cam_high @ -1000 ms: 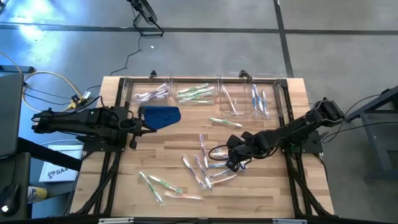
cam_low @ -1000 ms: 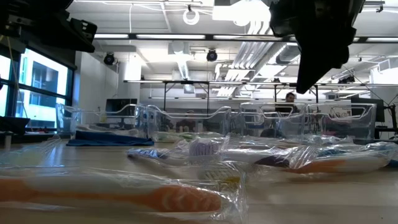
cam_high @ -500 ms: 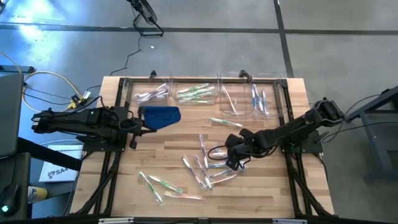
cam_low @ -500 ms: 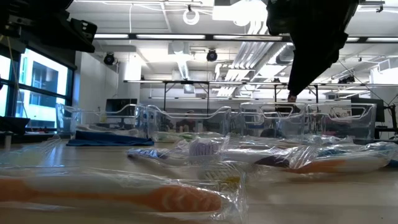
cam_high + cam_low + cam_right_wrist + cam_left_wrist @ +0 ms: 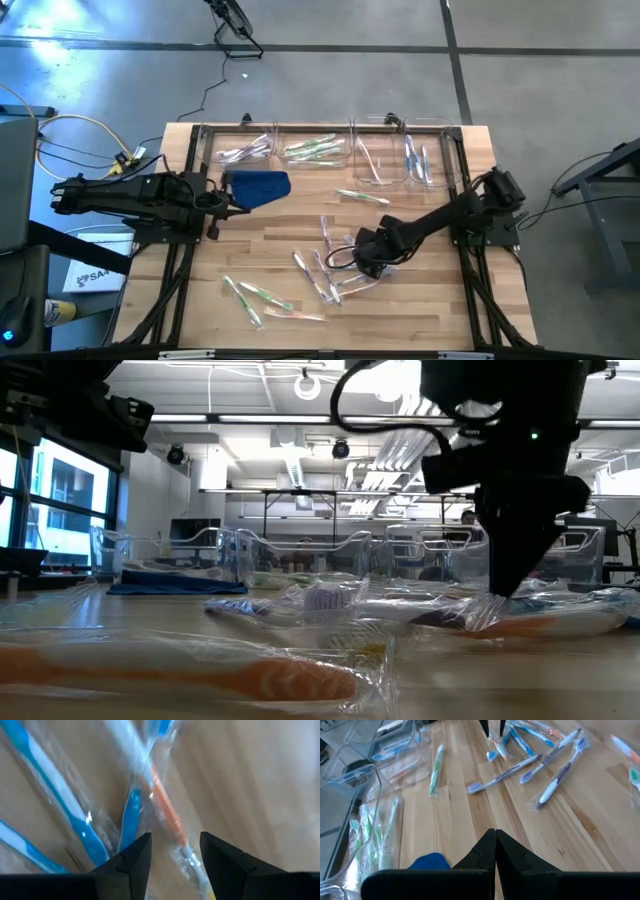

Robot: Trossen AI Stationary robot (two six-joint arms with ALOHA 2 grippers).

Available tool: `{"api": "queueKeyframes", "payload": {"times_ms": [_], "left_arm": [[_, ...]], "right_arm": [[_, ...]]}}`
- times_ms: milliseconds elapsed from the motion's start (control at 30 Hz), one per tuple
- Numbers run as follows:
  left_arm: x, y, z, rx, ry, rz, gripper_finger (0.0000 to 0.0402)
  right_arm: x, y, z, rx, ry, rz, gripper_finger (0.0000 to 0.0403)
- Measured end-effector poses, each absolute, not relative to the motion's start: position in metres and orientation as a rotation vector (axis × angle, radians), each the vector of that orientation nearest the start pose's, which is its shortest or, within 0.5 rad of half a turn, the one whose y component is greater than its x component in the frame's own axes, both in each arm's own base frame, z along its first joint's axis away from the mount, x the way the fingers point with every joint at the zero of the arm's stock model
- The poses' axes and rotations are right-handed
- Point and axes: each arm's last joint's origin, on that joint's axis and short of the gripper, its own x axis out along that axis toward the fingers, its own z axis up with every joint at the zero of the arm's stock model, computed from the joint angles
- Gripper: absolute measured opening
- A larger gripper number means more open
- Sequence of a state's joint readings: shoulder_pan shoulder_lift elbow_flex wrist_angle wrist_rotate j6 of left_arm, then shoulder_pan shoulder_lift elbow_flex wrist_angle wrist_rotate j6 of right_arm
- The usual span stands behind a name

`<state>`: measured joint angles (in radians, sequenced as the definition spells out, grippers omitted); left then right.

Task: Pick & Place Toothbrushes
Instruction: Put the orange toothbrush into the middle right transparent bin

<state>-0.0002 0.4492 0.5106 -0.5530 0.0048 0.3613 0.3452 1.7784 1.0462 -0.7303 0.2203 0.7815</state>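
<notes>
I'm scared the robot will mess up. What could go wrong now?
The right hand is open just above an orange toothbrush that crosses blue toothbrushes. It might pinch two at once. The shiny wrapping may slip from its fingers, or nudge the pile apart.

Two dark, matte-black jointed arms here, boxy links throughout. The left arm's tool (image 5: 495,851) shows two black wedge-shaped fingers; the right arm's tool (image 5: 171,857) has the same angular black fingers. A thin black cable loops beside the right arm's wrist.
</notes>
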Motion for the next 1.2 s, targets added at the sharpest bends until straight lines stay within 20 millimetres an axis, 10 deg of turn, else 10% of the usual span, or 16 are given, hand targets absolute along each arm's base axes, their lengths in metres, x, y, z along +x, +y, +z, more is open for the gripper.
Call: {"api": "queueKeyframes", "payload": {"times_ms": [867, 1200], "left_arm": [[0.107, 0.0, 0.244, 0.354, 0.521, -0.09, 0.0001], [0.107, 0.0, 0.244, 0.354, 0.522, -0.09, 0.0001]], "right_arm": [[0.307, 0.056, 0.129, 0.224, 1.477, -0.252, 0.0159], [0.308, 0.056, 0.128, 0.252, 1.479, -0.249, 0.0076]]}}
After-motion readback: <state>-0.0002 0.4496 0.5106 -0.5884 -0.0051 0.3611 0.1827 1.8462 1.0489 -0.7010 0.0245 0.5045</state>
